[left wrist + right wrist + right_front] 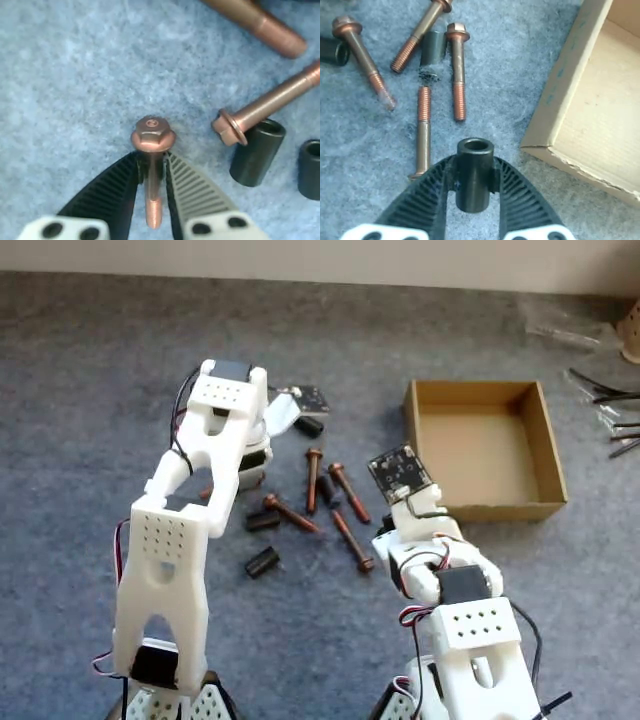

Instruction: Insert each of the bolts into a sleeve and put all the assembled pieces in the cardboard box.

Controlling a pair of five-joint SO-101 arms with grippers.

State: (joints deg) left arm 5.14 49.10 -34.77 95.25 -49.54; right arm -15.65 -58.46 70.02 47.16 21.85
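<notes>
Table [90,370]: grey felt-like cover, pale wall beyond its far edge.
Cardboard box [411,440]: open-topped, toward the table's right edge, ready for assembled pieces.
Right gripper [475,162]: pinches a sleeve [475,180], bore exposed for mating.
Left gripper [152,160]: clamped on a bolt [152,137] below its head.
Loose bolts [313,480], sleeves [262,562]: mid-table, waiting.

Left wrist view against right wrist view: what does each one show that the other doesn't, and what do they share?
Left wrist, not right wrist: the left gripper shut on a bolt, its hex head past the fingertips. Right wrist, not left wrist: the right gripper shut on a black sleeve, with the cardboard box beside it. Both: loose bolts and loose sleeves lying on the grey carpet.
</notes>
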